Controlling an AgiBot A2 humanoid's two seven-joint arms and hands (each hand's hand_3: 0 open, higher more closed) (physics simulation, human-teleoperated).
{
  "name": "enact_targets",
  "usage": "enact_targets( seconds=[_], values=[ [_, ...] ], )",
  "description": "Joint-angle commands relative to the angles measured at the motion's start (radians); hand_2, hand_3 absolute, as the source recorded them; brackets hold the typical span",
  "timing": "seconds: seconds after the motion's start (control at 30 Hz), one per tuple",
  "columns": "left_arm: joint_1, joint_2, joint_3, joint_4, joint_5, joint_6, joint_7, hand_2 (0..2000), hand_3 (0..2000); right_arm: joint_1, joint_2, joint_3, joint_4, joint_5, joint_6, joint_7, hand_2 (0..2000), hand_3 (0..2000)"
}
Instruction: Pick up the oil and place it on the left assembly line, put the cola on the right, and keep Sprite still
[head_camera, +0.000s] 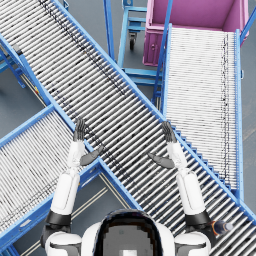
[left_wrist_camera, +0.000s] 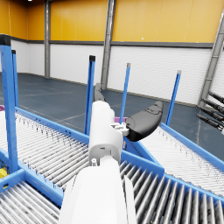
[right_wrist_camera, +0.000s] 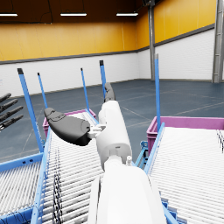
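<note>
Only one bottle shows: a small dark bottle (head_camera: 222, 227) lying on the central roller conveyor (head_camera: 100, 85) at the bottom right of the head view, beside my right shoulder and partly hidden by it. Its label is too small to read. No oil or Sprite is in view. My left hand (head_camera: 82, 147) (left_wrist_camera: 141, 120) hovers open over the central conveyor's left rail, fingers spread, holding nothing. My right hand (head_camera: 167, 150) (right_wrist_camera: 74, 126) is also open above the rollers, thumb turned inward, well ahead of the dark bottle.
The left assembly line (head_camera: 30, 160) slopes away at lower left, the right assembly line (head_camera: 200, 90) at upper right, ending at a pink bin (head_camera: 200, 15) (right_wrist_camera: 192, 122). Blue rails and upright posts (left_wrist_camera: 89, 94) border the conveyors. A blue cart frame (head_camera: 131, 30) stands behind.
</note>
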Motion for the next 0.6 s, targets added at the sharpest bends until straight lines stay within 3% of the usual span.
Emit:
enact_targets(
  seconds=[0.03, 0.6],
  values=[
    [0.0, 0.0, 0.0, 0.0, 0.0, 0.0, 0.0, 0, 0, 0.0, 0.0, 0.0, 0.0, 0.0, 0.0, 0.0, 0, 0],
    [0.0, 0.0, 0.0, 0.0, 0.0, 0.0, 0.0, 0, 0, 0.0, 0.0, 0.0, 0.0, 0.0, 0.0, 0.0, 0, 0]
  ],
)
